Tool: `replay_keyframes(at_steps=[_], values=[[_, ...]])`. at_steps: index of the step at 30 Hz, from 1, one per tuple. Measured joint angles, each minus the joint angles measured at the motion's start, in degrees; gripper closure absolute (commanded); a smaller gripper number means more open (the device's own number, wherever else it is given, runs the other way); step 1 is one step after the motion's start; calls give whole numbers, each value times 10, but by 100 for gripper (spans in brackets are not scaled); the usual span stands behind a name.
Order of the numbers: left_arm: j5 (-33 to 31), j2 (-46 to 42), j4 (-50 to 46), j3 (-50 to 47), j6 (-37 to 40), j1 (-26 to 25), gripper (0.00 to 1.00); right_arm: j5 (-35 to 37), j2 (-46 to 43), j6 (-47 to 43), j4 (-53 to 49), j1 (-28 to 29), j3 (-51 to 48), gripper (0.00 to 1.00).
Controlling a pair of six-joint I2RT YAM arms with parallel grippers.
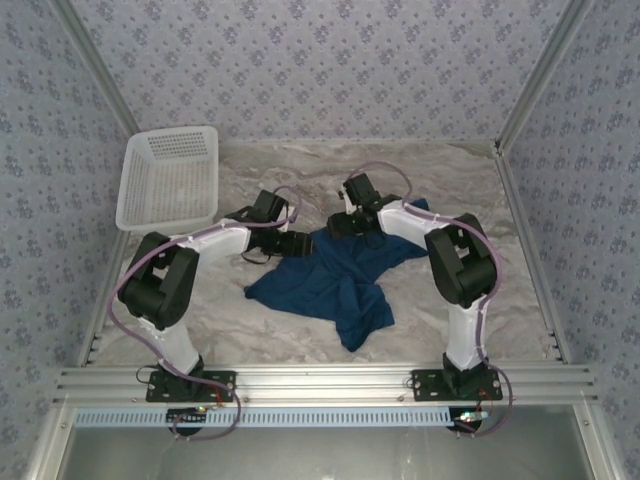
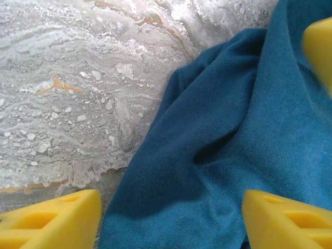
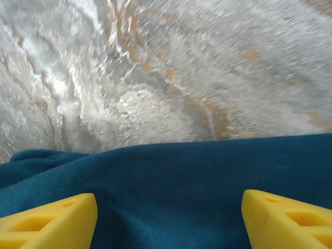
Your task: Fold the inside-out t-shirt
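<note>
2 spread hands (image 1: 303,243) (image 1: 336,227) over t-shirt (image 1: 340,280)

The crumpled navy t-shirt (image 1: 335,278) lies on the marbled worktop (image 1: 250,335), left gripper (image 1: 303,243) and right gripper (image 1: 337,226) at its far edge, white lattice basket (image 1: 166,223) far-left.

Soft even light. Beyond t-shirt (image 3: 171,176), table (image 3: 155,78) smeared by motion blur at my right wrist; my left wrist view sharp, shadow in t-shirt fold.

We see the dark blue t-shirt (image 1: 335,280) lying crumpled and unfolded near the middle of the tabletop (image 1: 290,165), soft folds bunched, one lobe trailing toward the near edge.
</note>
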Motion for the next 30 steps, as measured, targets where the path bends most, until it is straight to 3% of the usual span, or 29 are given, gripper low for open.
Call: replay_keyframes(at_steps=[4,9,12,13,20,30], values=[[22,7,10,-13,-2,0,54,0,35,-11,-12,2,23,36],[35,19,12,-30,-2,0,81,6,53,-21,-14,2,45,71],[36,19,15,-29,0,3,100,14,58,-30,-19,-2,56,97],[36,18,15,-27,3,4,100,16,59,-33,-21,-5,61,100],[7,-27,11,6,4,37,100,38,18,-60,-23,-44,76,100],[-90,-266,44,100,56,38,100,8,-223,-93,59,-63,86,100]])
